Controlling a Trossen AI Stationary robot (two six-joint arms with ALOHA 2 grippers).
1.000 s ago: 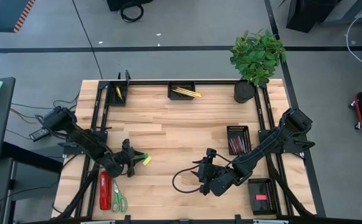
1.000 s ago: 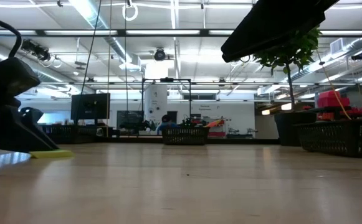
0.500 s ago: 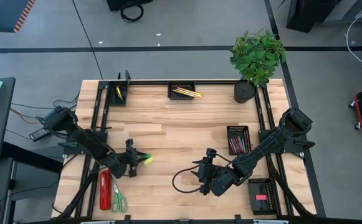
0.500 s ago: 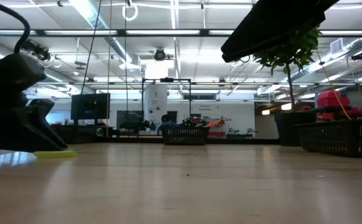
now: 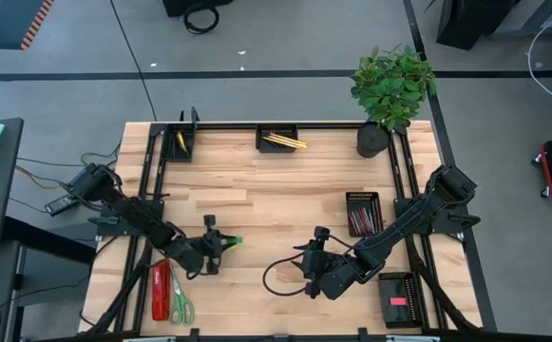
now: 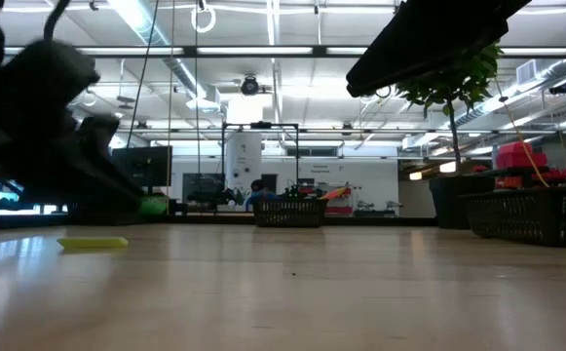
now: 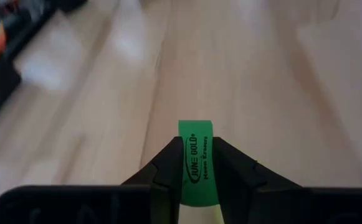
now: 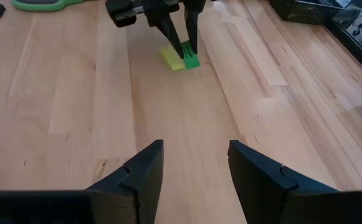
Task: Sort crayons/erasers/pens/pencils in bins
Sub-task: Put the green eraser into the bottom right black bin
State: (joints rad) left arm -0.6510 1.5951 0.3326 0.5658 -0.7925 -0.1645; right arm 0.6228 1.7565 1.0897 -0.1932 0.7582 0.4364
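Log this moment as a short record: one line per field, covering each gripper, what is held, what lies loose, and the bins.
left gripper: shut on green eraser, lifted just off the table
right gripper: open, empty, waiting near the table's front edge
loose item: yellow eraser flat on the wood, beside the green one
bins: four black mesh trays; two at the back edge, two on the right side
pencils: in the back middle bin
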